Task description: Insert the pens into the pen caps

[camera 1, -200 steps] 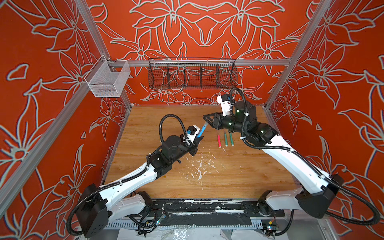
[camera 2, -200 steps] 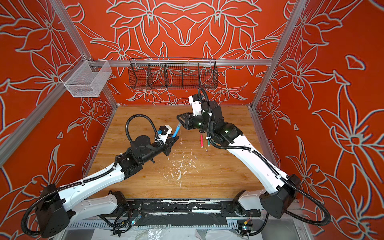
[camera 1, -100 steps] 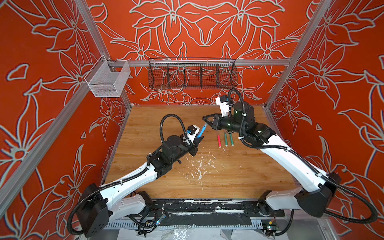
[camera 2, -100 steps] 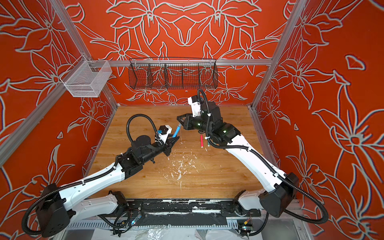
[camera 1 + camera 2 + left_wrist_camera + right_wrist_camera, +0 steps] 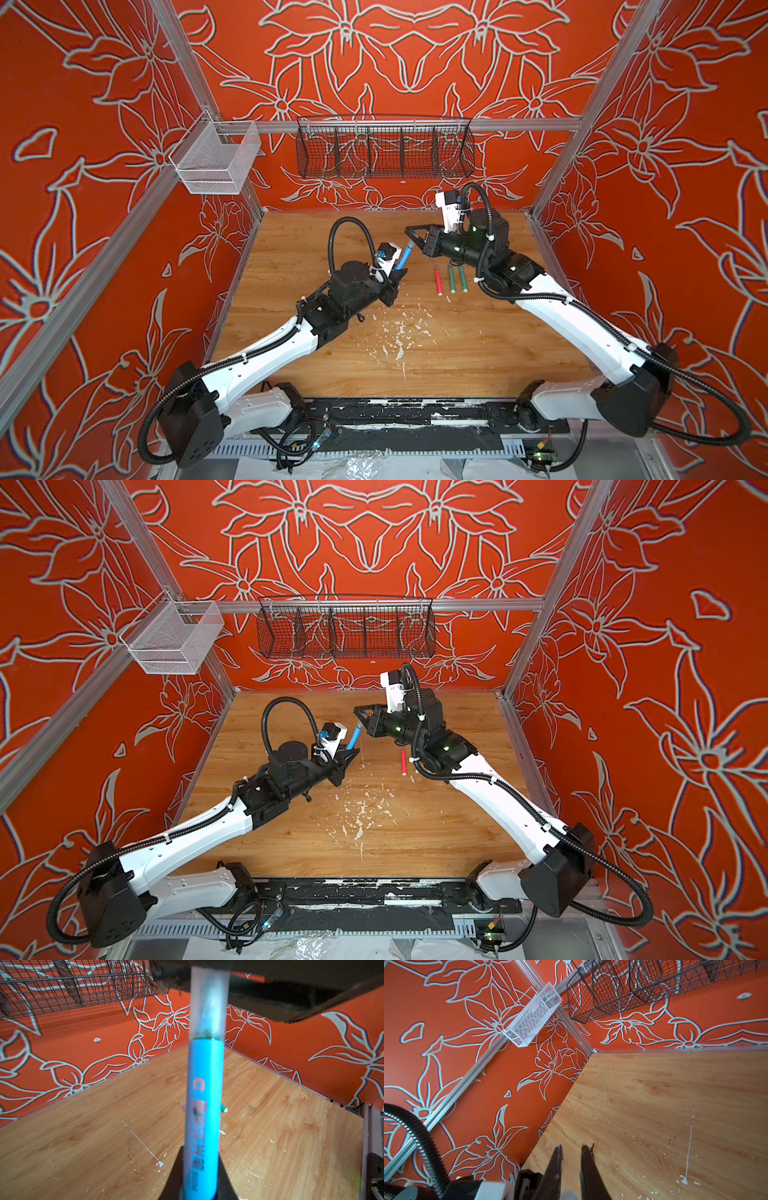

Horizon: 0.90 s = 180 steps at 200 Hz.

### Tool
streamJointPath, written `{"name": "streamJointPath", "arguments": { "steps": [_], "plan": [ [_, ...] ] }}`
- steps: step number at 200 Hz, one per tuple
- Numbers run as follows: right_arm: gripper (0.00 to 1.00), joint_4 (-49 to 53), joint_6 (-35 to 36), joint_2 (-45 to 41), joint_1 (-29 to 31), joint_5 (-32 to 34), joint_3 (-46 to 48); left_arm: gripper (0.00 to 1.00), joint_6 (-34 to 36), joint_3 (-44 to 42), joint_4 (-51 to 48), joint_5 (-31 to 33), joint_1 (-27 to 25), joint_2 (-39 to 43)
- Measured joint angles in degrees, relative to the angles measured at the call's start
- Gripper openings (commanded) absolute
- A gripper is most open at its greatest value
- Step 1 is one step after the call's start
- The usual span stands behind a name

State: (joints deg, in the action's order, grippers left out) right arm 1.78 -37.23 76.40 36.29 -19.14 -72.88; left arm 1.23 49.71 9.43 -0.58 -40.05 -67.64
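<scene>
My left gripper [image 5: 397, 277] [image 5: 200, 1167] is shut on the blue pen [image 5: 404, 258] [image 5: 354, 737] [image 5: 204, 1095], which slants up towards the right arm. A translucent greyish pen cap [image 5: 207, 1003] sits over the pen's tip, its rim against the blue barrel. My right gripper [image 5: 411, 237] [image 5: 360, 717] [image 5: 572, 1149] is shut on this cap [image 5: 569, 1194], of which only the end shows between the fingers. A red pen [image 5: 438, 282] [image 5: 402, 761] and two green pens [image 5: 451, 279] [image 5: 462, 278] lie side by side on the wooden table [image 5: 457, 353].
White paint flecks [image 5: 399, 332] dot the table's middle. A black wire basket [image 5: 384, 147] hangs on the back wall. A white mesh basket [image 5: 216, 160] hangs at the back left corner. Red walls enclose the table on three sides.
The right gripper's jaws have narrowed onto the cap at the pen's tip, and its wrist has shifted slightly. The left arm and the blue pen have also shifted slightly.
</scene>
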Motion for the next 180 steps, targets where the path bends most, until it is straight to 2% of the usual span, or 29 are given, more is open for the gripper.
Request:
{"name": "streamJointPath", "arguments": {
  "steps": [57, 180],
  "plan": [
    [0.0, -6.1, -0.5, -1.9, -0.1, 4.6, 5.6, 0.0, 0.3, 3.4, -0.8, -1.3, 0.5, -5.0],
    [0.0, -16.0, -2.2, -1.9, 0.4, 8.2, 14.3, 0.0, 0.9, 5.2, -4.5, -4.2, 2.1, -8.5]
  ]
}}
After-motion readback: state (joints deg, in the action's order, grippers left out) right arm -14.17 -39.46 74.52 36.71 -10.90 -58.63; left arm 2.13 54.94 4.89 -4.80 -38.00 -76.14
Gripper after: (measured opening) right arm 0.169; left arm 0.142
